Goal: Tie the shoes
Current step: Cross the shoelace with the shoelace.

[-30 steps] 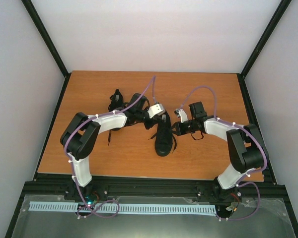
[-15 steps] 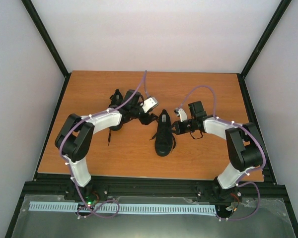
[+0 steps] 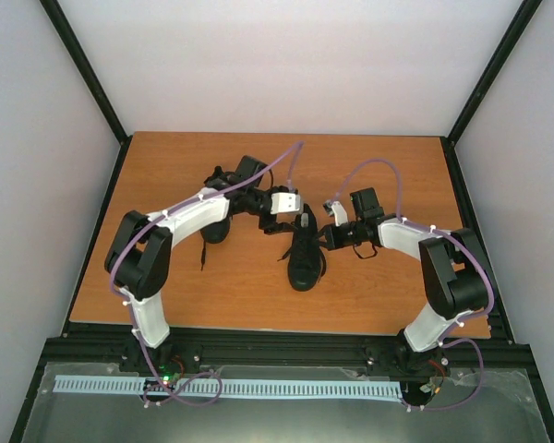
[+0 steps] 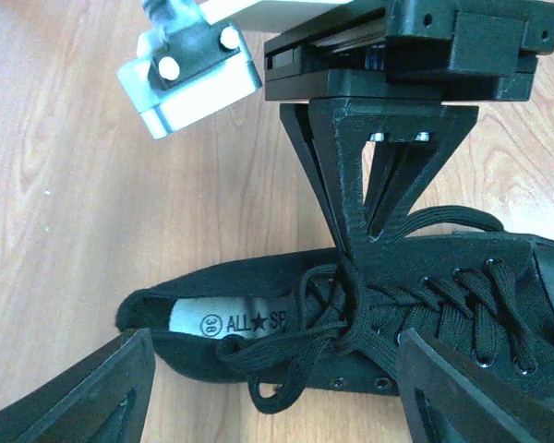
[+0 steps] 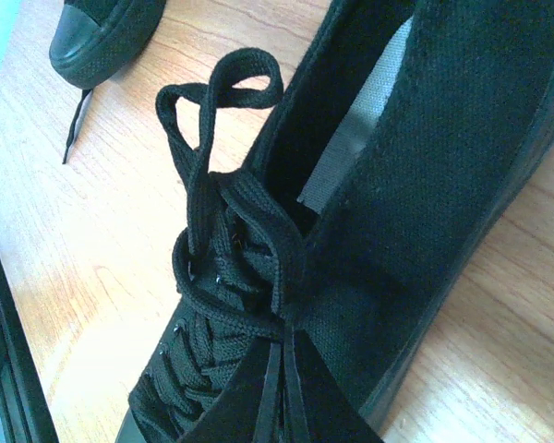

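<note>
One black shoe point(image 3: 305, 266) lies mid-table, toe toward the arms. In the left wrist view this shoe point(image 4: 231, 281) sits between my left gripper's point(image 4: 275, 369) wide-open fingers, which hold nothing; a loose lace loop point(image 4: 286, 392) hangs over its side. My right gripper point(image 3: 326, 237) is shut on the lace at the knot, its black fingers point(image 4: 351, 175) coming in from above. In the right wrist view, that gripper point(image 5: 288, 369) pinches the lace point(image 5: 291, 318), and a lace loop point(image 5: 212, 101) lies over the shoe's edge. The other shoe point(image 3: 214, 229) lies to the left, partly hidden by my left arm.
The wooden table point(image 3: 166, 166) is framed by black rails, with white walls around it. The second shoe's toe point(image 5: 106, 32) and a loose lace end point(image 5: 74, 129) lie beyond the shoe in the right wrist view. A thin lace point(image 3: 201, 258) trails toward the near edge.
My left gripper has gone from shut to wide open. Its wrist drew back from the shoe and then came over it again. The right arm has kept still.
</note>
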Robot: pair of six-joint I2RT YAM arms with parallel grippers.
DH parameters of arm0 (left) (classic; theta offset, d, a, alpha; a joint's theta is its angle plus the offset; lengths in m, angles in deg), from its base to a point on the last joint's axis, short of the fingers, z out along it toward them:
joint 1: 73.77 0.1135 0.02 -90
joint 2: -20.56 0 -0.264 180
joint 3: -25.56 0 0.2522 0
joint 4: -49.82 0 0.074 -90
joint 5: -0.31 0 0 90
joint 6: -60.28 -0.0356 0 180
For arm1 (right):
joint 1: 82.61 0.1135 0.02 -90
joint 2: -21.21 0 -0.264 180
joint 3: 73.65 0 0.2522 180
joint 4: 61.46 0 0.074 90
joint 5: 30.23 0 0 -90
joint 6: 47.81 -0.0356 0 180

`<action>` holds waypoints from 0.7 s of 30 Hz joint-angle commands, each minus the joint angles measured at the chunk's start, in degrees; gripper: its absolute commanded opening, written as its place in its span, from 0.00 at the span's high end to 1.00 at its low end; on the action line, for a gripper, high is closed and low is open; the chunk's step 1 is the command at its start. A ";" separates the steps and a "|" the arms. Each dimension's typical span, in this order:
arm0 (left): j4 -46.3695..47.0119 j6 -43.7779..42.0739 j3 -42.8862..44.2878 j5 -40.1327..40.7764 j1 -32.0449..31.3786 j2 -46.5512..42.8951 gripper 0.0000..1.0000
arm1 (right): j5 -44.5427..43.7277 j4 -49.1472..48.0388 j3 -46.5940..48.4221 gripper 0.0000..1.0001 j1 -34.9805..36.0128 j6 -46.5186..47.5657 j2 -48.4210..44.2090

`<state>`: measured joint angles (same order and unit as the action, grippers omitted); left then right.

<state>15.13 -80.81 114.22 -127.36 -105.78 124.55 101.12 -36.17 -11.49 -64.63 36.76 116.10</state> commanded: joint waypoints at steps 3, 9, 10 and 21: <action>-5.64 3.94 5.14 -0.54 -1.71 6.25 0.33 | 0.23 -2.06 1.40 0.97 -0.25 -0.28 -0.61; 0.93 7.96 4.32 2.60 -2.43 7.52 0.36 | 0.11 -1.60 2.19 0.97 -0.22 0.05 -0.15; 1.66 8.38 4.08 2.87 -2.52 7.67 0.36 | 0.32 -1.55 2.29 0.97 -0.25 0.07 -0.19; 5.49 7.33 0.35 4.08 -2.85 8.21 0.47 | 0.66 0.13 2.00 0.86 -0.22 1.21 -1.29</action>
<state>18.21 -73.20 115.70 -123.52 -108.09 132.18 101.16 -36.67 -10.42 -64.63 36.91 116.08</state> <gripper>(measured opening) 0.532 0.076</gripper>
